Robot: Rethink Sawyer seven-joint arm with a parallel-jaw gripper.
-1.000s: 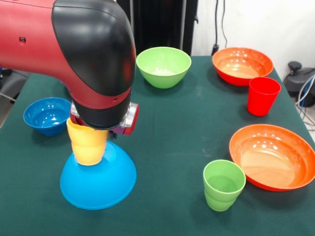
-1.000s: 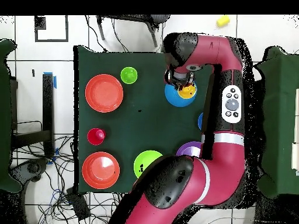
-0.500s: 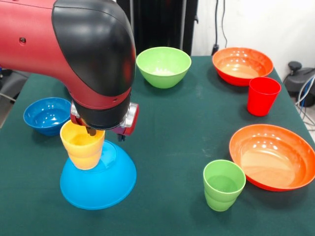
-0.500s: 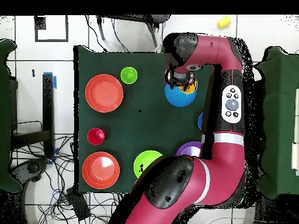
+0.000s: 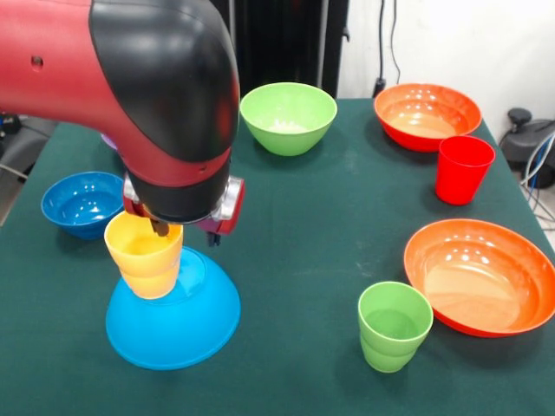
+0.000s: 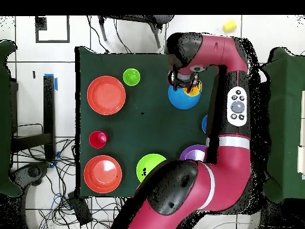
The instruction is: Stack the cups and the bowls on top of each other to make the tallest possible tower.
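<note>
We see the gripper (image 5: 184,236) low over the overturned light-blue bowl (image 5: 173,321). One dark finger (image 5: 160,227) dips inside the mouth of the yellow cup (image 5: 144,256), which stands upright, mouth up, on the dome of that bowl, directly beneath the jaws. The arm's bulk hides part of the jaws, but we can tell that they are parted, not pinching the cup's rim.

Beside the jaws, toward the front view's left edge, sits the small dark-blue bowl (image 5: 83,203). Beyond them, toward the table's far edge, stands the green bowl (image 5: 288,117). Well away on the other side we find the green cup (image 5: 395,326), one orange bowl (image 5: 481,276) next to it, the red cup (image 5: 462,169) and the second orange bowl (image 5: 427,115).

The table (image 5: 321,217) is covered in dark green cloth, faintly scuffed near its middle. In the overhead view it stands on a pale tiled floor (image 6: 119,36) with tangled cables (image 6: 53,197) at one side. There we also spot the purple bowl (image 6: 192,153), half under the arm, and another yellow cup (image 6: 229,25) lying on the floor, far from the jaws. Behind the table in the front view are a white wall (image 5: 468,43) and black uprights (image 5: 277,43).
</note>
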